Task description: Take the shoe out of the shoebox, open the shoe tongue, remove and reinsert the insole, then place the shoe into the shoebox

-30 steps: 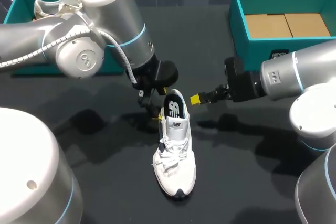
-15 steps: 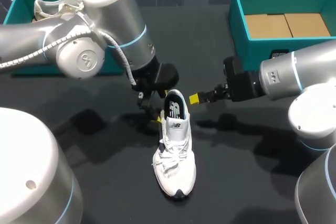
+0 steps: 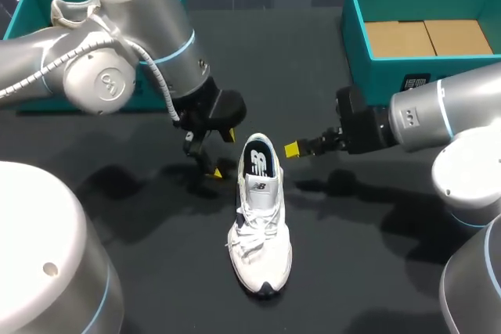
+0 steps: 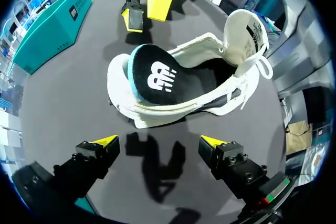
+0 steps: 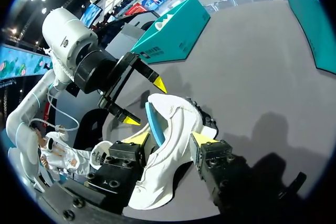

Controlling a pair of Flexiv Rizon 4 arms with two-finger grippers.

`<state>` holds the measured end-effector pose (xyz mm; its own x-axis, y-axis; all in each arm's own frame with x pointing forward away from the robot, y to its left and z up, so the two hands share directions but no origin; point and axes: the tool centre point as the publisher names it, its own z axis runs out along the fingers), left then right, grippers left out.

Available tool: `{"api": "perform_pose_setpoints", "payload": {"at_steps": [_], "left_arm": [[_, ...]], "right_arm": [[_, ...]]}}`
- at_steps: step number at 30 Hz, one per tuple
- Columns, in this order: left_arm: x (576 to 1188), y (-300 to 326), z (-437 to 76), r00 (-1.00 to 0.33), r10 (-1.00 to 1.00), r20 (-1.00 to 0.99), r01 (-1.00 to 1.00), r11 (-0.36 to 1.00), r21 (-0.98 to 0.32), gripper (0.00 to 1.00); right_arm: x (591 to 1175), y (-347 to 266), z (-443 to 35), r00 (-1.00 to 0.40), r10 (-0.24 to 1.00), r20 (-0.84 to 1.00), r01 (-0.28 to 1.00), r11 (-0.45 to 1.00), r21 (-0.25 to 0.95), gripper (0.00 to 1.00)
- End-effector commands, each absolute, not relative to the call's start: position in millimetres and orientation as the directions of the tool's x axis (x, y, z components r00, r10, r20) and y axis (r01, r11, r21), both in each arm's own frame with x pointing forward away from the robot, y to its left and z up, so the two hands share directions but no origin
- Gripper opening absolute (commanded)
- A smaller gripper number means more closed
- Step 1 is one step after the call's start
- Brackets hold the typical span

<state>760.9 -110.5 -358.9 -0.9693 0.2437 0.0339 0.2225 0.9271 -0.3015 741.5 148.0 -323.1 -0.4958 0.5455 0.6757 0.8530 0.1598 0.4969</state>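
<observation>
A white shoe (image 3: 261, 224) lies on the dark table, toe toward the front edge. Its dark insole (image 4: 155, 74), with a white logo and a teal edge, rides up at the heel. The tongue (image 4: 247, 27) stands raised. My left gripper (image 3: 221, 154) hangs open just left of the heel, touching nothing; in its wrist view the left gripper (image 4: 158, 142) has the shoe (image 4: 210, 85) ahead of its fingers. My right gripper (image 3: 291, 149) is at the heel's right side. In the right wrist view the right gripper (image 5: 169, 140) is open, fingers just short of the shoe (image 5: 170, 129).
A teal shoebox (image 3: 356, 44) with brown cardboard in its bottom stands at the back right. A second teal box (image 3: 19, 13) at the back left holds another shoe (image 3: 70, 9), partly hidden by my left arm.
My left gripper has drawn back to the left, away from the shoe's heel, still open. The right gripper and the shoe have stayed where they were.
</observation>
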Motion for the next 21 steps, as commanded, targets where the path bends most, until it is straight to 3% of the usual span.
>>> {"api": "perform_pose_setpoints", "payload": {"at_steps": [1,21], "left_arm": [[757,-95,-350,-0.968,0.251,0.016,0.235,0.924,-0.303,1.0],[777,-15,-332,-0.947,0.319,-0.026,0.317,0.923,-0.219,1.0]], "right_arm": [[741,143,-319,-0.486,0.559,0.671,0.859,0.166,0.484,0.47],[747,101,-287,-0.371,0.717,0.591,0.928,0.252,0.275,0.46]]}}
